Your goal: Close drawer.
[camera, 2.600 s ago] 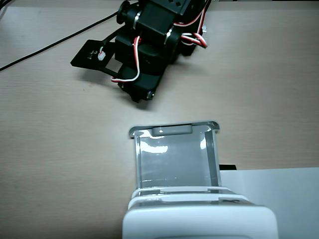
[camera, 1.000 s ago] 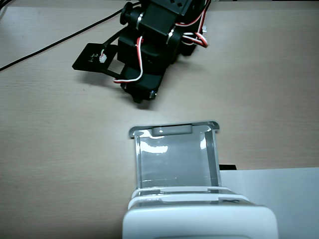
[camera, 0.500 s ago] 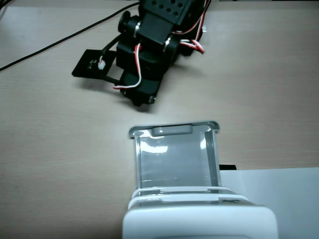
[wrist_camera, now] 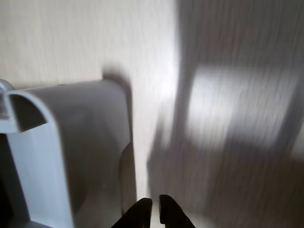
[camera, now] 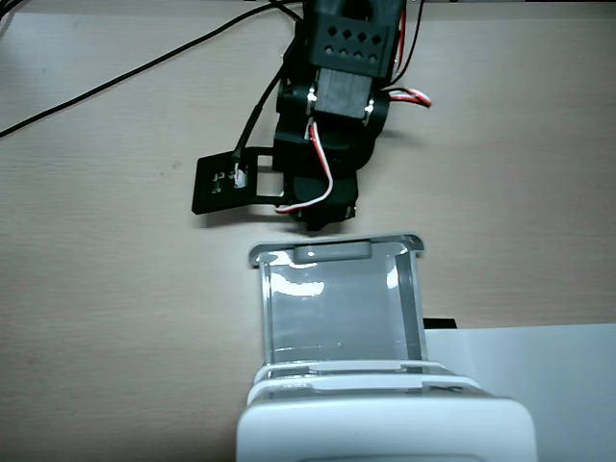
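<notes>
A: What lay around the black robot arm (camera: 332, 106)?

B: Black cables (camera: 125, 72), a white paper sheet (camera: 539, 371) and an opaque white cabinet (camera: 385, 428).

A: And the drawer?

B: The see-through plastic drawer (camera: 337, 313) stood pulled out, its grey handle tab just before the gripper (wrist_camera: 156, 209), whose dark fingers were nearly together, empty. The worktop (camera: 96, 289) was pale wood.

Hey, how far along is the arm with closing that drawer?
Early stage. Done: the arm has brought its tool up by the handle tab in the fixed view, fingers nearly together in the wrist view. In hand: lining up for the push; whether it touches yet is unclear. Left: the whole slide, since the drawer sticks far out of the white cabinet.
</notes>
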You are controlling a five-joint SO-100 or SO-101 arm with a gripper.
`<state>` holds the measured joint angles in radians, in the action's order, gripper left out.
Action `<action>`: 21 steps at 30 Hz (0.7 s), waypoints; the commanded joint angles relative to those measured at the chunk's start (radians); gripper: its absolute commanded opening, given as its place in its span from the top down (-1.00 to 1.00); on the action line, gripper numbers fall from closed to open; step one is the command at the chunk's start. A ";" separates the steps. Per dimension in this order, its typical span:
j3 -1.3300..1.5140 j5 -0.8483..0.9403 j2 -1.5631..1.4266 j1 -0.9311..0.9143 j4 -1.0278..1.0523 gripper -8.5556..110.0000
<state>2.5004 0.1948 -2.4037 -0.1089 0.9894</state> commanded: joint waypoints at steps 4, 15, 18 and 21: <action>0.034 0.012 0.037 0.077 -0.087 0.85; -0.061 -0.008 0.247 0.166 -0.319 0.85; -0.172 -0.014 0.360 0.155 -0.357 0.85; -0.331 -0.012 0.479 0.138 -0.360 0.85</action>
<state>2.3317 0.1856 -2.0003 0.0460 0.6489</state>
